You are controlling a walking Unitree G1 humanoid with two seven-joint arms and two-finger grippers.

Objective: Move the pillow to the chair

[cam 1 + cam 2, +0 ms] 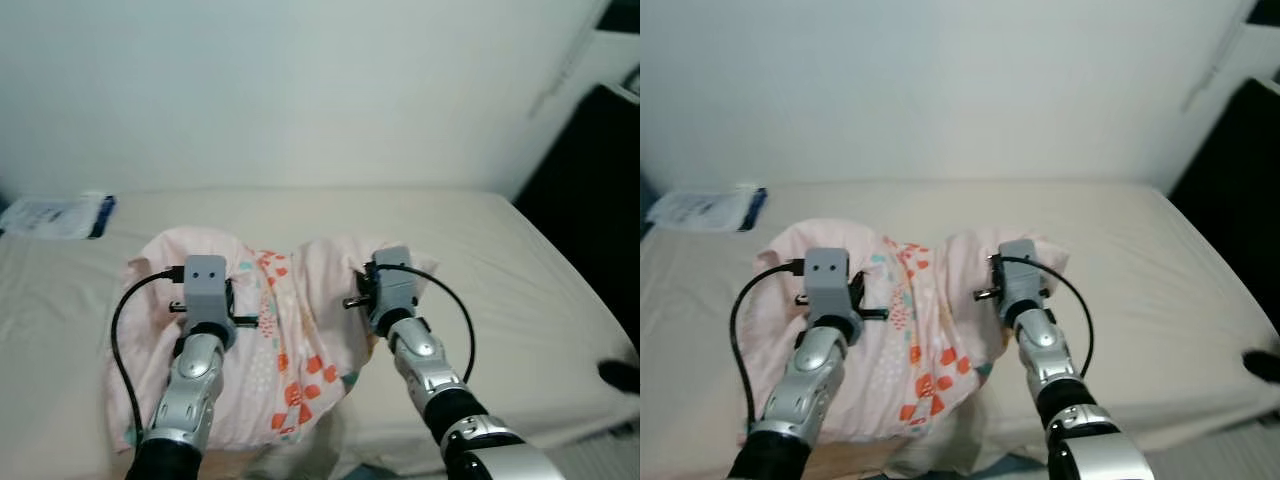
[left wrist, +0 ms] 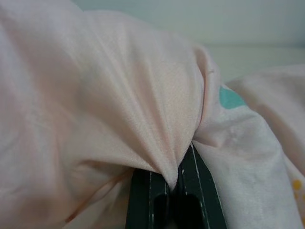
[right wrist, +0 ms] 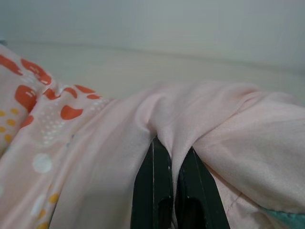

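A pale pink pillow (image 1: 280, 340) with orange and teal spots is held up by both my grippers above the near edge of a cream bed (image 1: 500, 260), its lower part hanging over the side. My left gripper (image 2: 174, 179) is shut on a pinched fold of the pillow's pink cover (image 2: 143, 114) near its left end. My right gripper (image 3: 172, 176) is shut on another fold of the same cover (image 3: 200, 119) near the right end. Both silver arms reach forward over the pillow, their wrist blocks (image 1: 205, 285) (image 1: 392, 285) resting above the cloth.
A blue-and-white packet (image 1: 55, 215) lies on the bed at the far left. A white wall (image 1: 300, 90) runs behind the bed. A dark tall thing (image 1: 590, 190) stands at the right, and a small dark object (image 1: 620, 375) sits at the bed's right corner.
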